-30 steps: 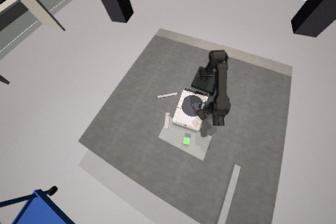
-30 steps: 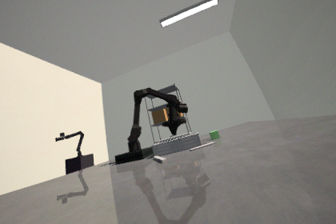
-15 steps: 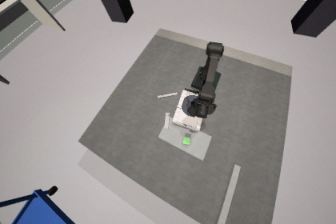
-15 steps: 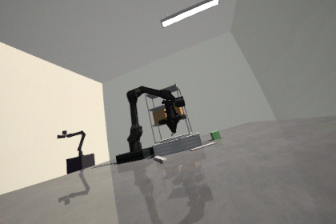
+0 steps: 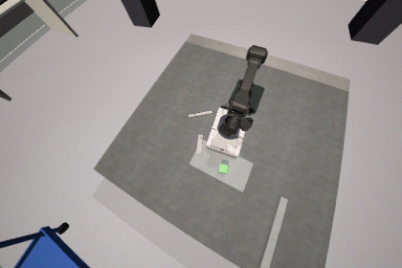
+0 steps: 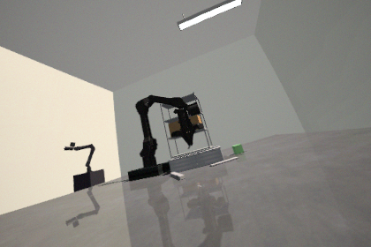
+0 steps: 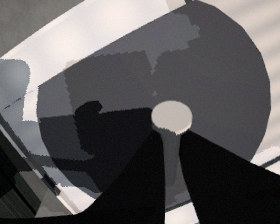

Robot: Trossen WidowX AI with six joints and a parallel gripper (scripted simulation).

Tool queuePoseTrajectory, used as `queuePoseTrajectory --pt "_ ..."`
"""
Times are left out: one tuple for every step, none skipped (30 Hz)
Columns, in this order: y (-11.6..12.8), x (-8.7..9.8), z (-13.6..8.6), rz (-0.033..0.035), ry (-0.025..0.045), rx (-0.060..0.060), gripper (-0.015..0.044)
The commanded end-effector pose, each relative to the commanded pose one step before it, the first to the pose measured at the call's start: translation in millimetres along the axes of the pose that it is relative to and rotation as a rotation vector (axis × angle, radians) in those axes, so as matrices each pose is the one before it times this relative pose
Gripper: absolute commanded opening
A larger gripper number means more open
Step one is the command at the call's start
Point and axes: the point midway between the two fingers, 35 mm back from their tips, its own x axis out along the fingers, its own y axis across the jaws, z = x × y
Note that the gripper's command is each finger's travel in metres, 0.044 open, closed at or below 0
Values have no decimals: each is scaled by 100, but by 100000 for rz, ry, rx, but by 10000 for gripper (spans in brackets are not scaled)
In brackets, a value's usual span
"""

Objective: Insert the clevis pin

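Note:
My gripper (image 6: pixel 190 145) (image 7: pixel 168 140) is shut on the steel clevis pin. The pin's round pale head (image 7: pixel 171 116) shows above the fingertips in the wrist view, and its shank runs down between the fingers. The wide dark-grey disc (image 7: pixel 227 65) lies flat in the tray beneath the gripper, with shadows over its left part. The steel tray (image 5: pixel 225 146) (image 6: pixel 196 160) is pale and rimmed. In the exterior view the fingertips are low over the tray's top. I cannot clearly make out the disc's centre hole or the tray's pin hole, nor where the pin's lower end is.
A green cube (image 5: pixel 223 168) (image 6: pixel 238 149) stands in front of the tray on a pale patch (image 5: pixel 239 178). One light bar (image 5: pixel 200 114) and another light bar (image 5: pixel 199 145) lie beside the tray. A longer strip (image 5: pixel 276 234) lies farther off at the lower right in the top view.

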Motion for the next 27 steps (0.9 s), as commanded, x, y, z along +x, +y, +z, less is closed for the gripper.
queuePoseTrajectory --pt "14 -61 -29 28 -2833 -265 0" --pt "0 -9 -13 116 -1497 83 0" --pt "-3 -14 -14 98 -1672 86 0" --pt "-6 -21 -15 71 -1910 89 0" --pt "-3 -10 -32 95 -1955 66 0" --pt "-6 -17 -32 49 -2096 61 0" --pt "-4 -8 -53 84 -2395 47 0" --pt "-9 -19 -54 7 -2547 35 0" --pt "-4 -6 -60 45 -2261 17 0" --pt "-8 -14 -58 -24 -2239 6 0" --pt "-3 -3 -62 30 -2041 1 0" --pt "-1 4 -73 68 -2211 -2 0" --pt "-5 -6 -74 -4 -2297 -10 0" --pt "-1 2 -72 42 -2107 -10 0" --pt "-4 -6 -69 -22 -2077 -15 0" --pt "-1 2 -82 34 -2329 -15 0" --pt "1 6 -79 65 -2173 -14 0" --pt "-3 -3 -76 -6 -2156 -17 0" --pt "0 4 -87 45 -2399 -17 0" --pt "2 8 -82 72 -2214 -17 0" --pt "-2 -2 -79 -4 -2193 -17 0" --pt "1 4 -89 47 -2424 -18 0" --pt "3 8 -83 75 -2236 -18 0" --pt "-2 -2 -80 -6 -2207 -16 0" --pt "2 4 -89 47 -2425 -19 0" --pt "4 8 -83 77 -2241 -19 0" --pt "-1 -2 -80 -7 -2205 -14 0"
